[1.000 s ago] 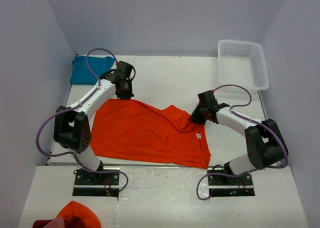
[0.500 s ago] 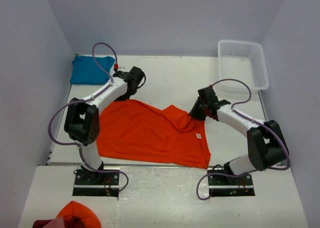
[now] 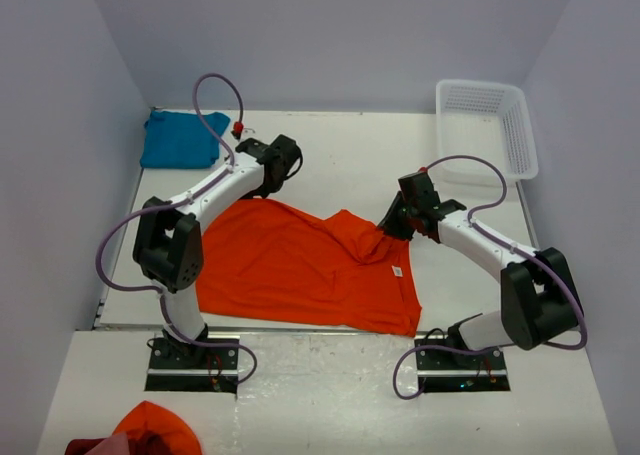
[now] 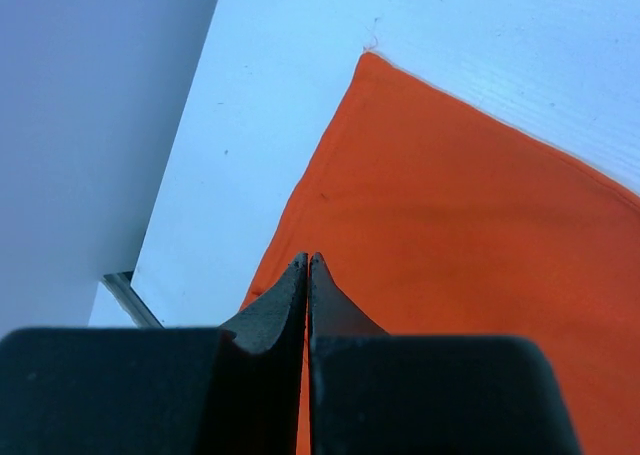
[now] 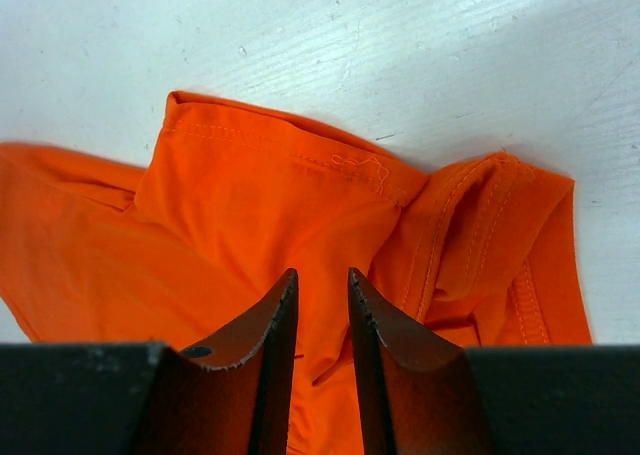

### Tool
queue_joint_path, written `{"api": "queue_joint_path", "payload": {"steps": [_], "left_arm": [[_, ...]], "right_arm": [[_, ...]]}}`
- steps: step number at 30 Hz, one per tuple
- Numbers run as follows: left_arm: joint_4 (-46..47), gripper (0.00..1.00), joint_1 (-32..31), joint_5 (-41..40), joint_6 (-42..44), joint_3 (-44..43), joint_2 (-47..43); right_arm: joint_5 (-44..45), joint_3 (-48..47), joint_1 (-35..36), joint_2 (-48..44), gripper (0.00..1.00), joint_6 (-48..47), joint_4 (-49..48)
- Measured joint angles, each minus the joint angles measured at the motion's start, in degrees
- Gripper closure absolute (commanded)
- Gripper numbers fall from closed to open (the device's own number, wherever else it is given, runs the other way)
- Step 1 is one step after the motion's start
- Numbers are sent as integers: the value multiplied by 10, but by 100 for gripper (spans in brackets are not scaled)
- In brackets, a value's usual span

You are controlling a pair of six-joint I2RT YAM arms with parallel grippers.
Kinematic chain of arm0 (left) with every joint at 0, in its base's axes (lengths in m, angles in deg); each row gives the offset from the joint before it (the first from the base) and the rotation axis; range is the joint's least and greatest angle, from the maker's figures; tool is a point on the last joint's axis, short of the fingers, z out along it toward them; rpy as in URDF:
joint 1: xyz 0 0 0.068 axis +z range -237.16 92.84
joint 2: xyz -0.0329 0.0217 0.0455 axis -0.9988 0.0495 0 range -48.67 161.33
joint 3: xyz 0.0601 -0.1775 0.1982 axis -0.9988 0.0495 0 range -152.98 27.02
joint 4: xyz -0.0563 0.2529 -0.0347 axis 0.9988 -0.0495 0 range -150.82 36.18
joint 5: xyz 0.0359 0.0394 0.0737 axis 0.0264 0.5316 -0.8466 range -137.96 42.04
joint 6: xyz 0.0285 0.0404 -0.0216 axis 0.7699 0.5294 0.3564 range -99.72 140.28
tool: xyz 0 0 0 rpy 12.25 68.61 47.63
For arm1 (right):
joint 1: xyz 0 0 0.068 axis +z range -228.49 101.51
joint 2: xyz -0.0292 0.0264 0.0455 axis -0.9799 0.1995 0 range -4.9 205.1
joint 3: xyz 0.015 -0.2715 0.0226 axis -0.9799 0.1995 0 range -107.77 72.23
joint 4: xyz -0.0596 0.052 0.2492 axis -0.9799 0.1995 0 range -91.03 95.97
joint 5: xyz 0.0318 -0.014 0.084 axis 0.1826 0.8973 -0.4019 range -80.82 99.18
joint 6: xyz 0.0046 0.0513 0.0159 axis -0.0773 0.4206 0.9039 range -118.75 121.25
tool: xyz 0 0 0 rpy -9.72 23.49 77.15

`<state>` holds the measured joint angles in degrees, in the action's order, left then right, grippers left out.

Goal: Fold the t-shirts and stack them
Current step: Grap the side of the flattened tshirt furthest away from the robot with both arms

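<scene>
left gripper (image 4: pixel 307 275) closed, empty; right gripper (image 5: pixel 322 305) part open above orange t-shirt (image 3: pixel 300 265) on white table (image 3: pixel 360 145)

The orange t-shirt (image 3: pixel 300 265) is showing as soft, matt knit cloth, with stitched hems and puckered folds in the right wrist view. The teal-blue t-shirt (image 3: pixel 180 140) is looking like the same dull cloth. The bench (image 3: pixel 350 155) is appearing as white, smooth, faintly grained and lightly scuffed board. The basket (image 3: pixel 487 125) is reading as white perforated plastic. The fingers (image 5: pixel 265 365) are looking like black, matt, finely ridged plastic.
</scene>
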<state>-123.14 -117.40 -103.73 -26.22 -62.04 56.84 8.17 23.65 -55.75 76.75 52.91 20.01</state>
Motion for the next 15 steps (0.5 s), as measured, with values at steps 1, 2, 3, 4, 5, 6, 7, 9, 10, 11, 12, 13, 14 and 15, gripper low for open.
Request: {"api": "queue_joint_path", "payload": {"steps": [1, 2, 3, 4, 5, 6, 7, 9, 10, 11, 12, 13, 14, 15], "left_arm": [[-6, 100, -1, -3, -2, -3, 0], [-11, 100, -3, -7, -6, -5, 0], [-18, 100, -5, -10, -10, -9, 0], [-24, 100, -6, -14, -11, -12, 0], [-29, 100, -9, -18, -14, -16, 0], [-33, 100, -11, -21, -16, -18, 0], [-36, 100, -13, -23, -20, -19, 0], [-40, 100, -14, -26, -22, -21, 0], [-42, 100, -15, -27, -24, -21, 0], [-44, 100, -16, -29, -24, -21, 0], [-46, 100, -17, -30, -25, -21, 0], [-48, 100, -17, -30, -24, -21, 0], [-50, 100, -17, -31, -24, -21, 0], [-51, 100, -18, -32, -25, -21, 0]], "right_arm": [[0, 0, 0, 0, 72, 0, 0], [0, 0, 0, -1, 72, 0, 0], [0, 0, 0, -1, 72, 0, 0], [0, 0, 0, -2, 72, 0, 1], [0, 0, 0, -3, 72, 0, 1], [0, 0, 0, -5, 72, 0, 2], [0, 0, 0, -6, 72, 0, 2], [0, 0, 0, -8, 72, 0, 4], [0, 0, 0, -8, 72, 0, 4], [0, 0, 0, -8, 72, 0, 4], [0, 0, 0, -8, 72, 0, 4], [0, 0, 0, -8, 72, 0, 5], [0, 0, 0, -8, 72, 0, 5], [0, 0, 0, -8, 72, 0, 5]]}}
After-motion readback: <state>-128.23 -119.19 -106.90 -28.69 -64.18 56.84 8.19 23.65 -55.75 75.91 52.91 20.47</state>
